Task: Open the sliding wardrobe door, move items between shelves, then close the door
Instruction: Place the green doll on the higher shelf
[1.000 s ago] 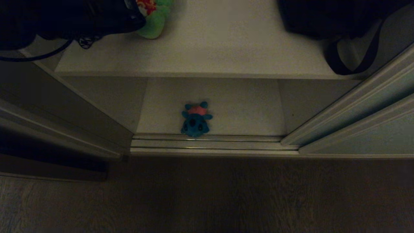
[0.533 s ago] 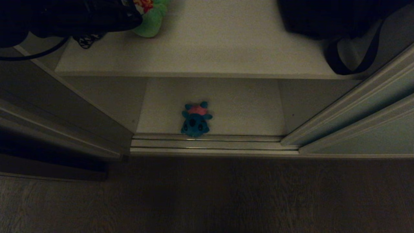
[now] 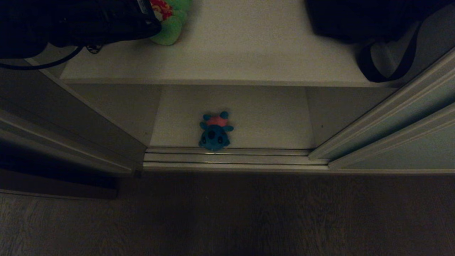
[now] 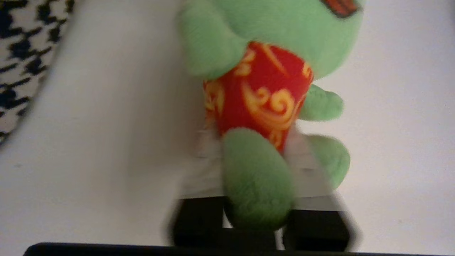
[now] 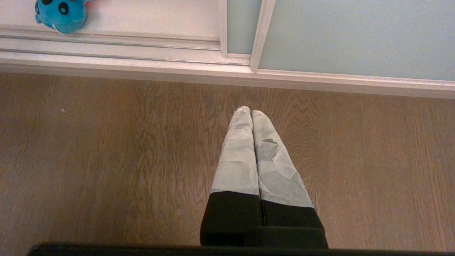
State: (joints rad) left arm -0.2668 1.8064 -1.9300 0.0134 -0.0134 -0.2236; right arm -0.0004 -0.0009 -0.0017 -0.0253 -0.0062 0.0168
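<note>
The green frog (image 3: 171,22) with a red patterned belly (image 4: 263,92) lies at the back left of the upper white shelf (image 3: 249,53). My left gripper (image 4: 254,137) reaches in from the left over that shelf, its fingers (image 4: 208,163) closed on either side of one frog leg. On the lower shelf (image 3: 270,121), the blue plush (image 3: 214,132) with a pink belly sits against the front rails; it also shows as the blue plush (image 5: 61,14) in the right wrist view. The sliding wardrobe door (image 3: 408,117) stands slid to the right. My right gripper (image 5: 251,111) hangs shut over the floor.
A black strapped bag (image 3: 366,21) fills the upper shelf's right end. A houndstooth cushion (image 4: 21,46) lies beside the frog. Silvery rails (image 3: 227,158) run along the wardrobe's front, with wooden floor (image 3: 227,213) before them.
The frog and the left arm have shifted slightly over the upper shelf, a little back and then forward again. The blue plush and the door have not moved.
</note>
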